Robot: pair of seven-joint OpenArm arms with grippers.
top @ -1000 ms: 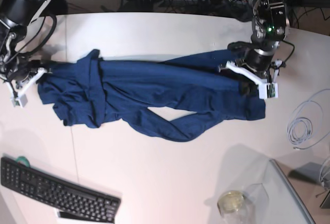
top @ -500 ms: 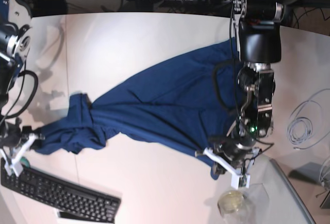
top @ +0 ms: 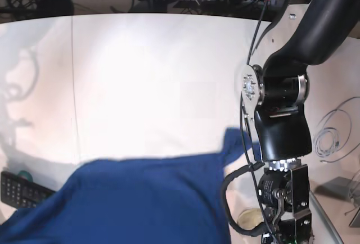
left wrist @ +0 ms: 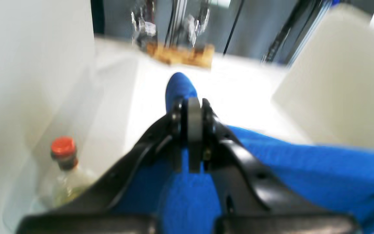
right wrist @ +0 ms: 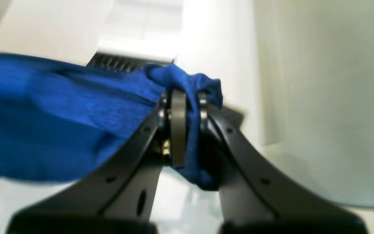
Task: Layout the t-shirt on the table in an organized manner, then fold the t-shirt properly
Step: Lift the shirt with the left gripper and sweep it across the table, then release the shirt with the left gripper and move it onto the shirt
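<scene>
The t-shirt (top: pixel 135 199) is held up above the near part of the table (top: pixel 146 75), its edge over the keyboard (top: pixel 17 186) at the base view's left; a jar (top: pixel 251 219) and coiled cable (top: pixel 332 137) sit at right, beside the left arm (top: pixel 284 114)

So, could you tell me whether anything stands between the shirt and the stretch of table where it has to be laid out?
Nothing visible does. The table is bare white beyond the t-shirt, which both hands hold pinched at the near edge: left hand, right hand. A keyboard and a jar sit near the front, partly under or beside the cloth.
</scene>
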